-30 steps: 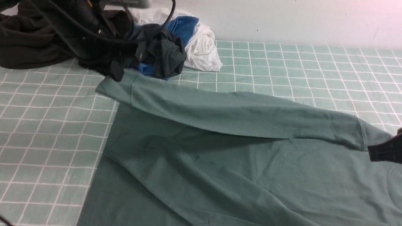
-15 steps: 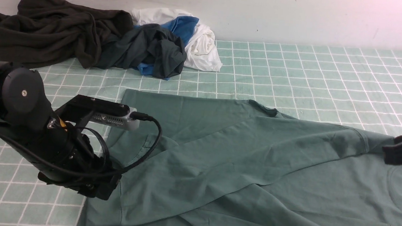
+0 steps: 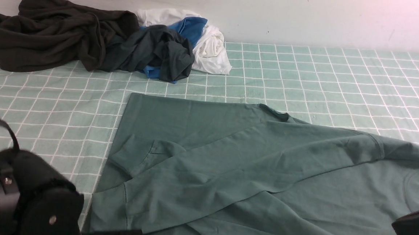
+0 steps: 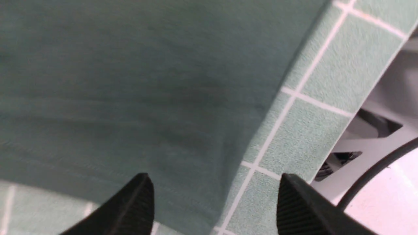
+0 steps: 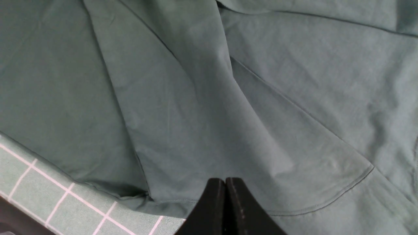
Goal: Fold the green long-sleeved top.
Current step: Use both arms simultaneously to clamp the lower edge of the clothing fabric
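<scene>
Fingers [image 4: 134, 205] of the left gripper [image 4: 212, 209] spread empty, right gripper [image 5: 225, 202] pinched closed on nothing; on the soft green long-sleeved top [image 3: 264, 164] sleeves look folded in, body folds left.

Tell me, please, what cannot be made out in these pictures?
- Front view: the left arm hides the near left corner of the green top; the picture's edge cuts its collar.
- Front view: the edge cuts the right gripper, so only its fingertips show there.
- Left wrist view: the top's cloth is blurred.
</scene>
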